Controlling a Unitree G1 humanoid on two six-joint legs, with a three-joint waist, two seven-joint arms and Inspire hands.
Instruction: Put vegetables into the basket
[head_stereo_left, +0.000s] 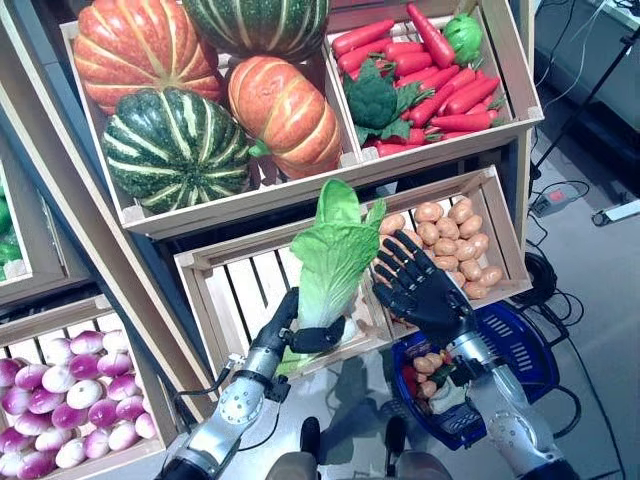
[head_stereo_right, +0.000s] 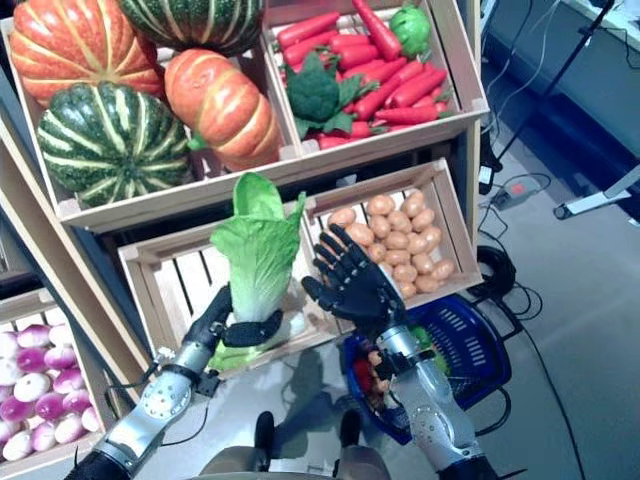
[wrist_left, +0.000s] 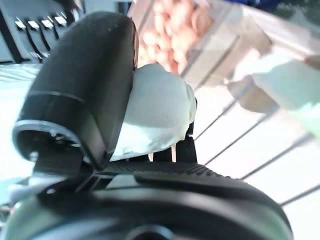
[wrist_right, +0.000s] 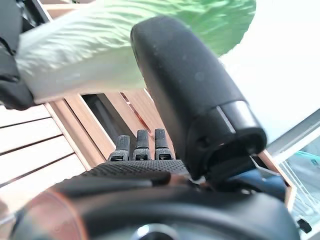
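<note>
Two dark robot hands meet above a slatted pale-wood crate (head_stereo_left: 235, 290): the left hand (head_stereo_left: 300, 330) curls fingers and thumb round the white stalk of a crinkled, pale-green leafy cabbage (head_stereo_left: 335, 250), held upright, while the right hand (head_stereo_left: 420, 285), just beside it, spreads straight fingers, holding nothing. A blue plastic mesh basket (head_stereo_left: 520, 345) of mixed vegetables sits below the right hand.

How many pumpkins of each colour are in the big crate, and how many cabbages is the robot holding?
Orange striped pumpkins: 2
Green striped pumpkins: 2
Cabbages, held upright in the left robot hand: 1
Total: 5
</note>
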